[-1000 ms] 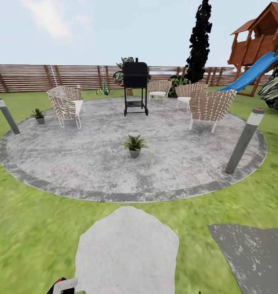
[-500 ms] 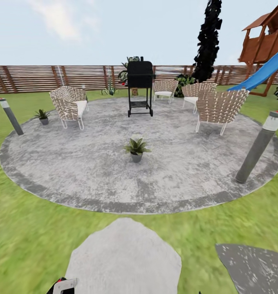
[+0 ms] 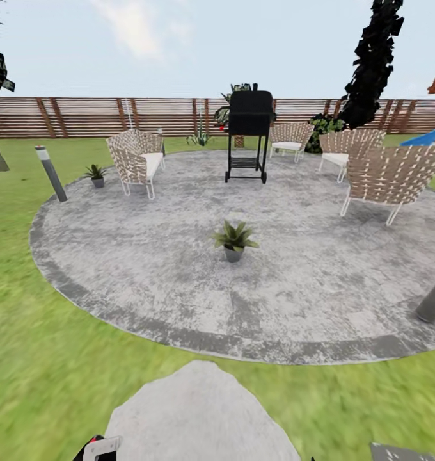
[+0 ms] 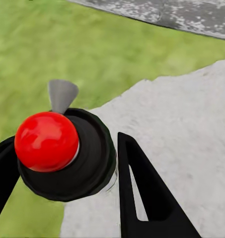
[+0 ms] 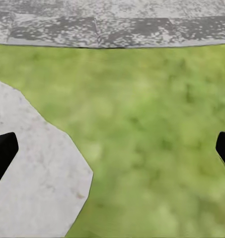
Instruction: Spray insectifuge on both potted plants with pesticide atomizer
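Now the pesticide atomizer (image 4: 67, 153), likely light, hard and a bit slippery, sits gripped round its dark body in the left end effector (image 4: 65, 141), while the right end effector (image 5: 112, 148) hangs wide open and the near potted plant (image 3: 233, 240) and far potted plant (image 3: 96, 174) wait ahead on the patio (image 3: 307, 282).

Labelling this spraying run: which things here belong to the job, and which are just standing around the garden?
Job:
pesticide atomizer, gripped in the left hand
middle potted plant
far potted plant, between bollard and chair

Standing around:
grill
wicker chairs
bollard
fence
stepping stone
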